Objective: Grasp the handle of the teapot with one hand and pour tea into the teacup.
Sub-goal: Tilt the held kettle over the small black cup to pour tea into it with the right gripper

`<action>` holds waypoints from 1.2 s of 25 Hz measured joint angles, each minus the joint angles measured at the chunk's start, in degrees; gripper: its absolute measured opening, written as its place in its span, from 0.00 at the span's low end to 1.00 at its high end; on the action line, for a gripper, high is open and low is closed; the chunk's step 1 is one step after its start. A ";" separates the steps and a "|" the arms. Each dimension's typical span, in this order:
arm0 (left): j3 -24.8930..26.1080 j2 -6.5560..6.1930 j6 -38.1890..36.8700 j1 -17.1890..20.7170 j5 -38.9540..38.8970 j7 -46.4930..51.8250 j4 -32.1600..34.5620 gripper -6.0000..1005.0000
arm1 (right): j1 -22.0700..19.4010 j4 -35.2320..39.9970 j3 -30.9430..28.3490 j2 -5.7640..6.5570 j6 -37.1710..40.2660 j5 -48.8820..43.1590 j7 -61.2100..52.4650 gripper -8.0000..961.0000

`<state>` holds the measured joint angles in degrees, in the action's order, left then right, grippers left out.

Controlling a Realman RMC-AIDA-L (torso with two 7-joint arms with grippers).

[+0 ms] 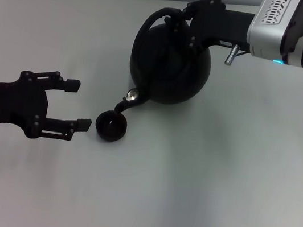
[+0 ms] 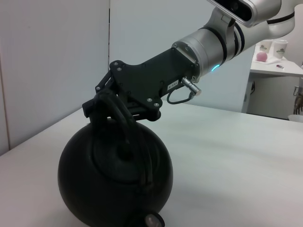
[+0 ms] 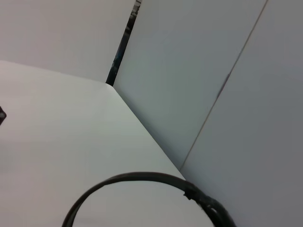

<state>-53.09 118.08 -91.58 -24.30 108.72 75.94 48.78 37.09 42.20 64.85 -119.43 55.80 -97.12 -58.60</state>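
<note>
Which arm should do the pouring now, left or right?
Right. The right gripper is shut on the handle of the teapot, whose spout is over the teacup. The left gripper is open beside the cup.

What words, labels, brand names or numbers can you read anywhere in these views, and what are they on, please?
No text can be read in any view.
A small white label sits on the right gripper, which is shut on the teapot's handle: its print is too small to read.
The cups on the far counter carry a greenish mark: too blurred to read.
The teacup and the left gripper show no markings.
</note>
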 joint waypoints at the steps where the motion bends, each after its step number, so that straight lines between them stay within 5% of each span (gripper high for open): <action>1: 0.00 0.00 0.00 -0.03 0.00 0.00 0.00 0.86 | 0.00 0.05 0.01 0.00 0.00 0.00 0.31 0.11; 30: 0.00 -0.12 2.04 -0.51 0.00 0.62 -0.18 0.86 | 0.07 2.29 1.43 -0.05 0.02 0.45 3.06 0.11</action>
<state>-53.09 117.96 -89.54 -24.81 108.72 76.55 48.60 37.16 44.49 66.28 -119.48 55.82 -96.67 -55.54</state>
